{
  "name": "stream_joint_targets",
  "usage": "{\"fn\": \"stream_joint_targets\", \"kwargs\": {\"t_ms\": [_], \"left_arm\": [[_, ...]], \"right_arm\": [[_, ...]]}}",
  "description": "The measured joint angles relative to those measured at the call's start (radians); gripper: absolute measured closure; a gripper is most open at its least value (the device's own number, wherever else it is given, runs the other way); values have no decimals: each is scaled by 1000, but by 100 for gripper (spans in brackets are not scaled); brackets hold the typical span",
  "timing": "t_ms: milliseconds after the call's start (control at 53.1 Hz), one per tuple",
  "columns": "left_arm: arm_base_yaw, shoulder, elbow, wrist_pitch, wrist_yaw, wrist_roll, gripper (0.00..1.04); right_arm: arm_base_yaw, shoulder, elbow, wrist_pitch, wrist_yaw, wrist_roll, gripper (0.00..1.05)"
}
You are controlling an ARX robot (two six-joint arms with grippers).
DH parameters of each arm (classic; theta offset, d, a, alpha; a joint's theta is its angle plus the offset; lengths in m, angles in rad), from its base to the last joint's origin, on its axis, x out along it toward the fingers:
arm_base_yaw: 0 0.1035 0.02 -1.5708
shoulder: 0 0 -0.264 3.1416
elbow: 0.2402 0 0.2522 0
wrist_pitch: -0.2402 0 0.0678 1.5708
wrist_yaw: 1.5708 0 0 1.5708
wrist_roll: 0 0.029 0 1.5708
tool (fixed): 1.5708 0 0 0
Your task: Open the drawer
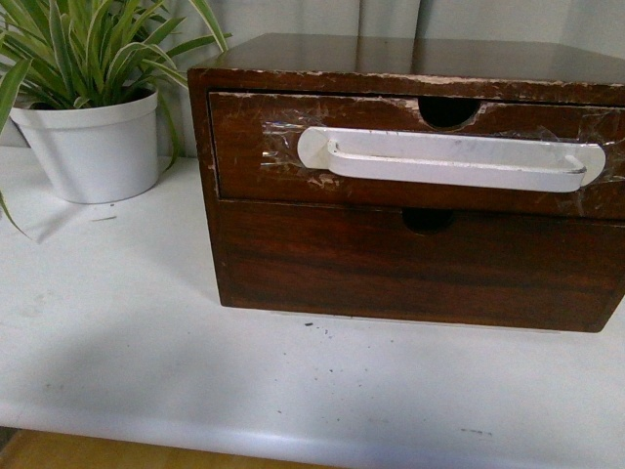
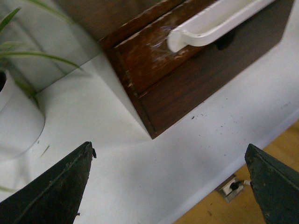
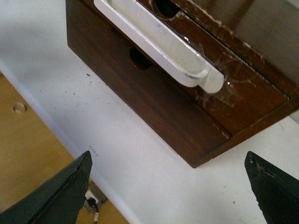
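The drawer (image 1: 254, 147) is the upper one of a dark brown scuffed wooden chest; it is closed, with a long white handle (image 1: 449, 158) taped across it and a half-round notch (image 1: 449, 111) in its top edge. It also shows in the left wrist view (image 2: 145, 51) and the right wrist view (image 3: 243, 88). Neither arm shows in the front view. My left gripper (image 2: 170, 151) is open and empty, above the white table in front of the chest's left corner. My right gripper (image 3: 168, 161) is open and empty, above the table before the chest's right corner.
A plain-fronted lower drawer (image 1: 410, 269) sits under the handled one. A white pot with a striped plant (image 1: 93, 142) stands on the white table (image 1: 146, 352) left of the chest. The table's front edge and wooden floor (image 3: 28, 140) lie below the grippers.
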Motion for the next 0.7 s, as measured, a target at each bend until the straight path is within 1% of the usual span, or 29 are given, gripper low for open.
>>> {"fn": "stream_joint_targets", "kwargs": {"t_ms": [132, 226, 282, 470, 696], "left_arm": [[-134, 204, 185, -84, 3, 198, 6], [-214, 317, 280, -106, 5, 273, 6], [-248, 373, 322, -111, 13, 294, 6], [-304, 506, 421, -148, 44, 349, 6], [-318, 630, 541, -208, 58, 404, 6]], "right_arm": [[50, 123, 116, -58, 45, -134, 9], [65, 203, 170, -71, 75, -213, 9], [71, 239, 192, -79, 79, -249, 9], [83, 317, 235, -93, 79, -332, 9], [126, 401, 282, -90, 91, -396, 9]]}}
